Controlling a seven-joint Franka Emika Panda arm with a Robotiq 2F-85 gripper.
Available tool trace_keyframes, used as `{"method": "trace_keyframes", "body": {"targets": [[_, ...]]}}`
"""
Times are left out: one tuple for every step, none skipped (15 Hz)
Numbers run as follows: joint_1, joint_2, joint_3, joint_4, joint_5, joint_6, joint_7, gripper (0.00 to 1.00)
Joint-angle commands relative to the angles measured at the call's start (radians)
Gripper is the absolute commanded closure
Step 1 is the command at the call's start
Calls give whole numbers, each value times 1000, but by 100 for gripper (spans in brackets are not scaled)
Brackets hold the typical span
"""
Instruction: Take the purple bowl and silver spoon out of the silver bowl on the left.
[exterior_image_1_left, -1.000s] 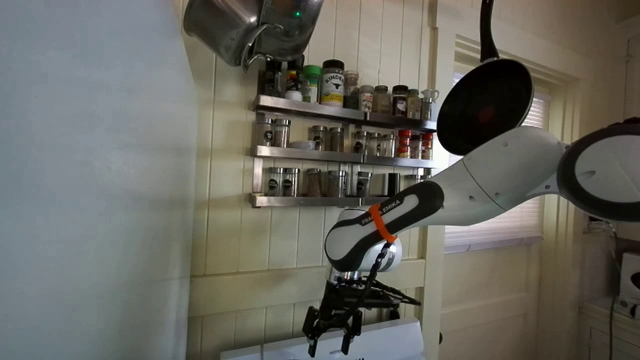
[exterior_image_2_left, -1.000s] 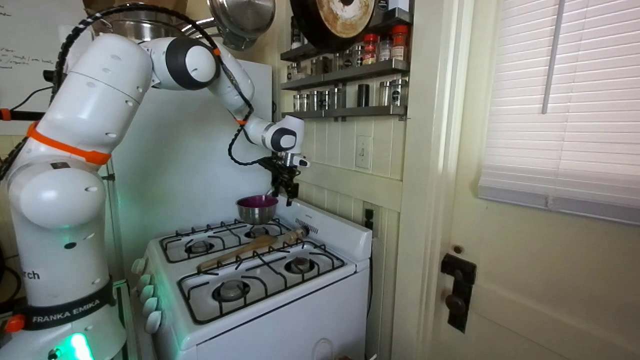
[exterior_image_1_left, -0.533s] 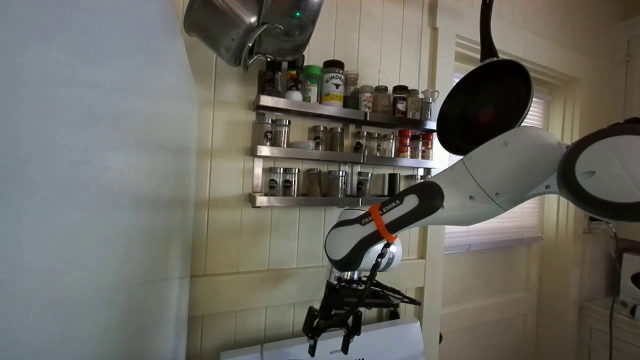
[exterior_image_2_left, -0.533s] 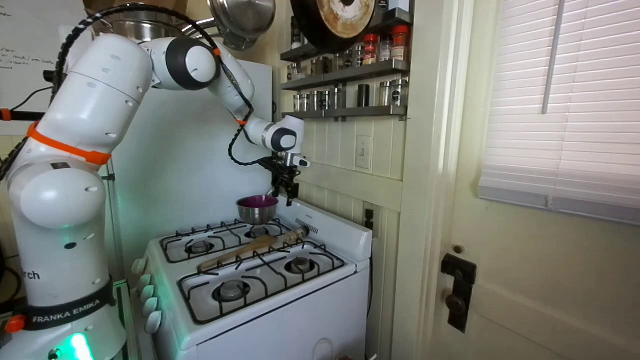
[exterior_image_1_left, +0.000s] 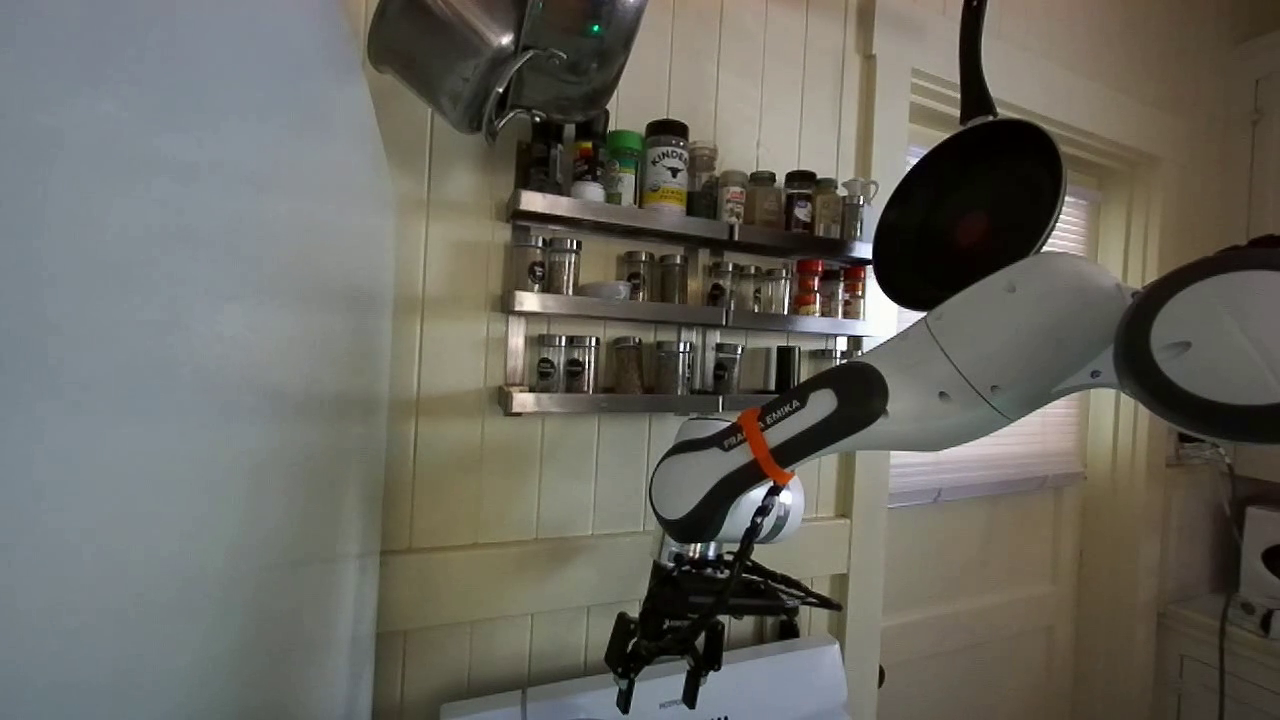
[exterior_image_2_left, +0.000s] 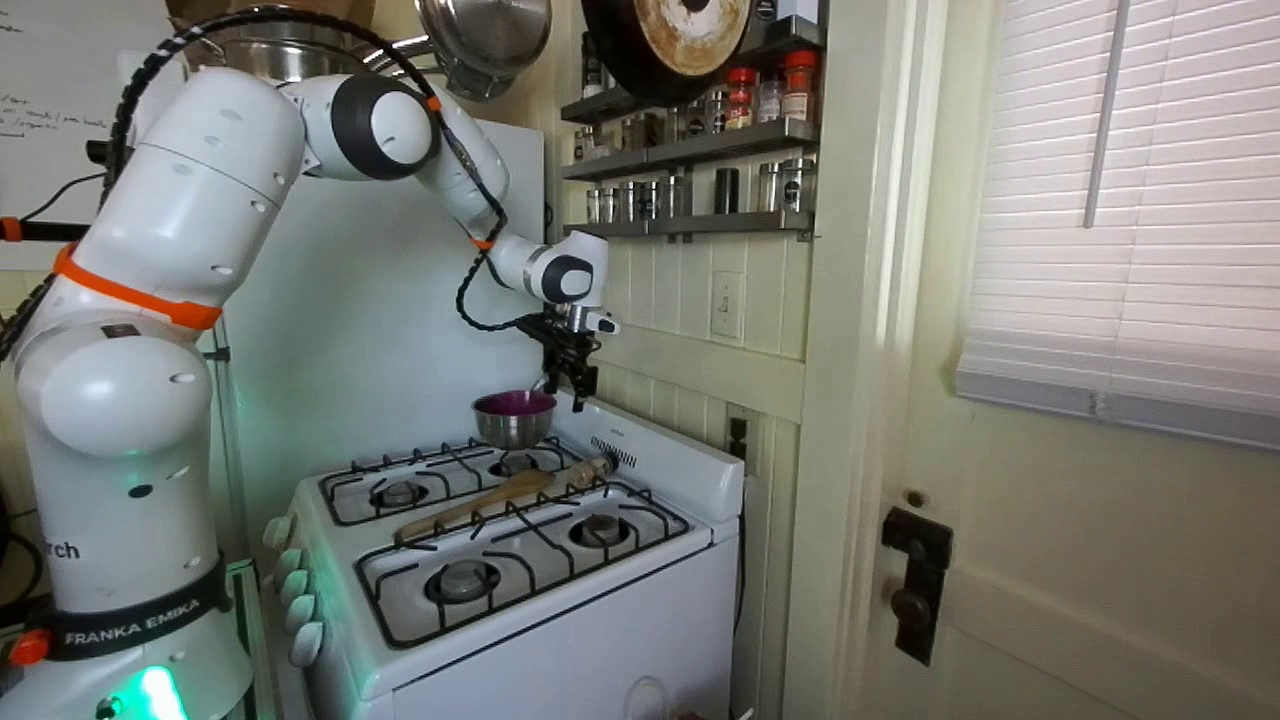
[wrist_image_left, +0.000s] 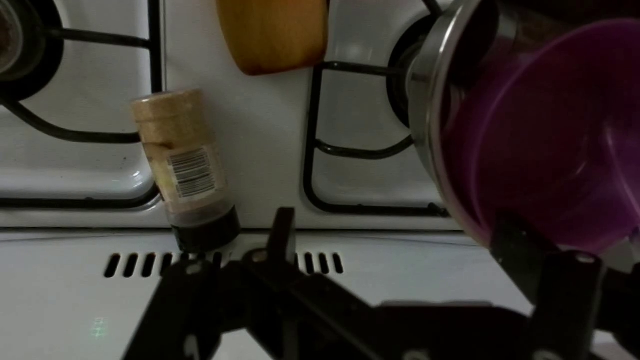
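Gripper (exterior_image_1_left: 658, 700) hangs spread wide beside the silver bowl (exterior_image_2_left: 513, 430) holding the purple bowl (wrist_image_left: 555, 135)

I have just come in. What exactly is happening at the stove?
A robot arm reaches over the stove, its jaws open, holding nothing visible. Close by them, a silver bowl stands by a rear burner with a purple bowl inside it. The arm is probably about to lift the purple bowl out; that is not yet done. A wooden utensil and a bottle lie on the stove.
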Motion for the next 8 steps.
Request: {"method": "trace_keyframes", "body": {"targets": [[0,0,0,2,-1,-2,1,0],[0,0,0,2,-1,-2,1,0],[0,0,0,2,-1,-2,1,0],[15,-17,-1,-27,2,41,41,0],[29,-38,-2,-55,9,86,90,0],[50,-52,-8,-76,-3,128,146,0],[70,-62,-11,-93,-11,163,200,0],[92,-76,-10,-115,-13,198,256,0]]}}
